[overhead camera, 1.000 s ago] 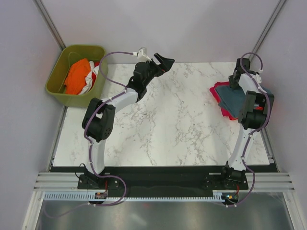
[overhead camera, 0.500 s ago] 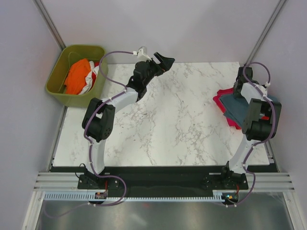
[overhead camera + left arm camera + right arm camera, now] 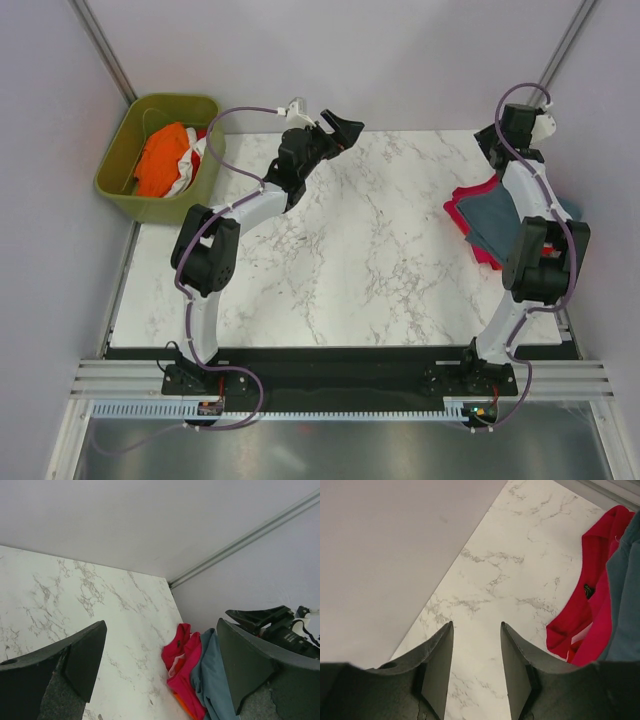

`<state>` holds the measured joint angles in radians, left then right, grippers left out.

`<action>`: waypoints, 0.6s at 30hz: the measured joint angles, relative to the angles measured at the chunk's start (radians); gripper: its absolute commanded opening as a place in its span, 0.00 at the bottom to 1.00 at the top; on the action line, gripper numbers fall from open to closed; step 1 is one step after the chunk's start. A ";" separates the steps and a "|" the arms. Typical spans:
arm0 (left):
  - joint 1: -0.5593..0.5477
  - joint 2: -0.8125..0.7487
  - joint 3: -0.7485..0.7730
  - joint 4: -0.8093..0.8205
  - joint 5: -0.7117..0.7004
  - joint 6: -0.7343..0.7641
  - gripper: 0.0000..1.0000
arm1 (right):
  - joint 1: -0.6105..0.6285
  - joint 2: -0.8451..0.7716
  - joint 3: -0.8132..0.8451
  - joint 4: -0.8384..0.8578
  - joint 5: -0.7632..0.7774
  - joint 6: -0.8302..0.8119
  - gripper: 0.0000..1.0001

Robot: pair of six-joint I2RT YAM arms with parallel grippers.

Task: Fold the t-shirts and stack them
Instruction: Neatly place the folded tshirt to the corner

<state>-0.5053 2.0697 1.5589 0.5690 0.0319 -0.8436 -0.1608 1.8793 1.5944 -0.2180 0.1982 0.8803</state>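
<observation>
A pile of t-shirts lies at the table's right edge, with the slate blue-grey t-shirt [image 3: 500, 215] on top of a magenta-pink one [image 3: 462, 207]. The left wrist view shows the pink [image 3: 182, 655], the blue-grey [image 3: 212, 680] and an orange-red edge [image 3: 184, 707] beneath. My right gripper [image 3: 497, 140] hangs above the table behind the pile, open and empty [image 3: 476, 630], with pink [image 3: 585, 615] and blue-grey cloth [image 3: 625, 600] off to its right. At the back middle, my left gripper [image 3: 345, 130] is held wide open [image 3: 160, 665] with nothing in it.
An olive-green bin [image 3: 120, 150] stands off the table's back left corner, holding an orange shirt [image 3: 160, 160] and a white and red one [image 3: 192, 158]. Grey walls close in the back and both sides. The right arm's links stand over the pile's right part.
My right gripper has opened, let go of the blue-grey t-shirt and risen toward the back wall. The pile slid slightly right and settled. The left arm has not moved.
</observation>
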 measured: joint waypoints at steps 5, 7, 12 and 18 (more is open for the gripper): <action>0.000 -0.002 0.000 -0.021 0.002 0.000 0.99 | 0.006 -0.154 -0.102 0.008 -0.063 -0.107 0.61; -0.001 -0.002 0.000 -0.029 0.005 -0.001 0.99 | 0.001 -0.257 -0.177 0.010 -0.078 -0.132 0.63; -0.006 -0.002 0.000 -0.050 0.010 -0.001 0.99 | -0.059 -0.574 -0.418 0.029 -0.148 -0.136 0.84; -0.008 -0.006 0.000 -0.066 0.029 -0.001 0.99 | -0.233 -0.903 -0.787 0.046 -0.292 -0.124 0.87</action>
<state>-0.5129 2.0636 1.5589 0.5030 0.0605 -0.8448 -0.3939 0.9764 0.8074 -0.1719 -0.0937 0.7559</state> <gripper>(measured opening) 0.988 0.883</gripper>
